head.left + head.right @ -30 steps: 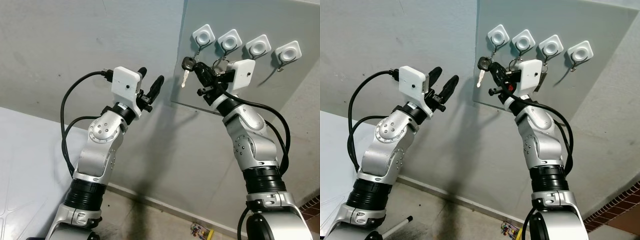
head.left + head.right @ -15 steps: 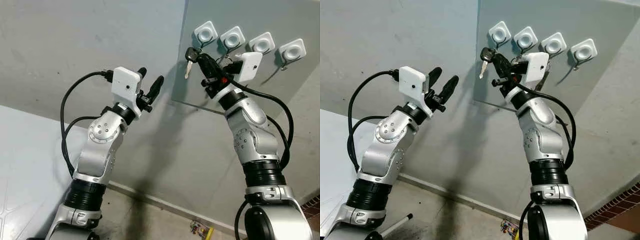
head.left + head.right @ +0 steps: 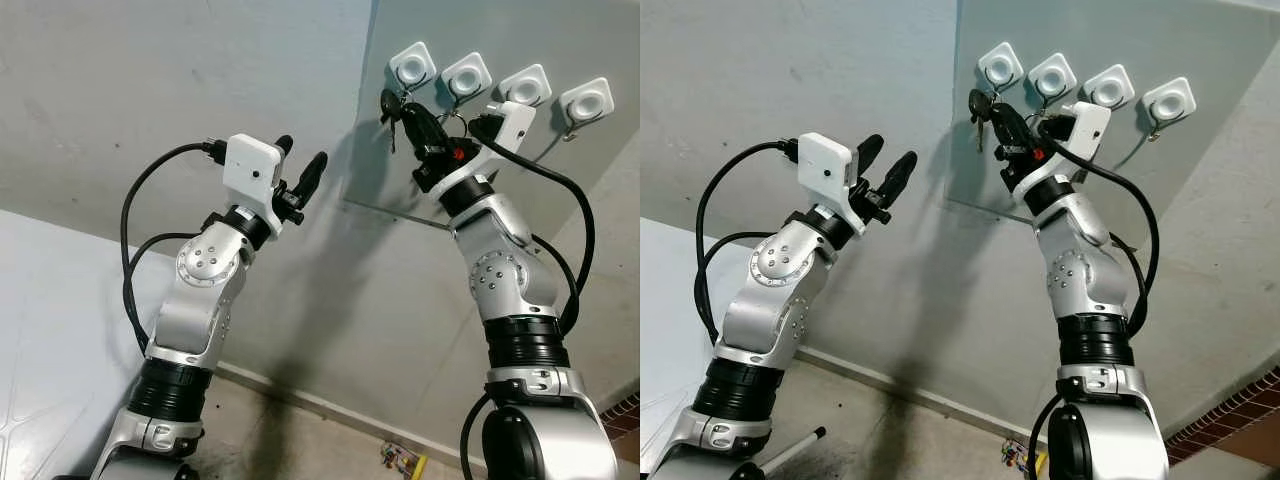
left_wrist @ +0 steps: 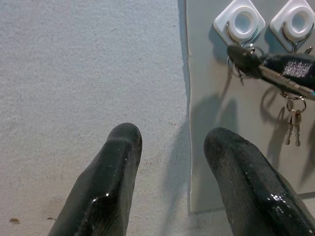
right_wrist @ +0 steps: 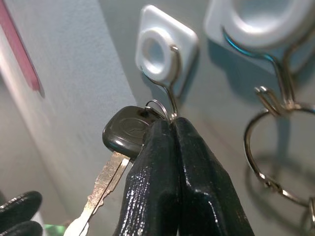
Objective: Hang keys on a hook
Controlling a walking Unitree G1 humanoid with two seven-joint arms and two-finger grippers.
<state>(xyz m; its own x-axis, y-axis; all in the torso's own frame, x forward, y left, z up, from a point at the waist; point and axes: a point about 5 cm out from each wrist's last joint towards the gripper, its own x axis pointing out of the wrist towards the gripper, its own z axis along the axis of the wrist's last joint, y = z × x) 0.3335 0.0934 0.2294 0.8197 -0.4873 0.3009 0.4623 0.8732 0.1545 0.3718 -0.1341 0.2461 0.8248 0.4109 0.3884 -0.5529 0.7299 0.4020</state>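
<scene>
A grey board [image 3: 375, 165] on the wall carries a row of white hooks. My right gripper [image 3: 405, 112] is raised to the leftmost hook [image 3: 411, 66] and is shut on the ring of a black-headed key [image 3: 388, 103]. In the right wrist view the key [image 5: 127, 130] hangs beside the fingertips. Its ring [image 5: 158, 109] lies against the wire of that hook [image 5: 172, 93]; I cannot tell whether it is over the wire. My left gripper [image 3: 302, 152] is held up to the left of the board, open and holding nothing.
The second hook [image 3: 466, 75] holds a ring with small keys [image 4: 294, 125]. Two more hooks [image 3: 521, 88] follow to the right. A small colourful object [image 3: 405, 462] lies on the floor by the wall. A pale surface [image 3: 40, 330] is at lower left.
My right gripper has carried the key up and in towards the leftmost hook, and the key now hangs right below it. The left arm has not moved.
</scene>
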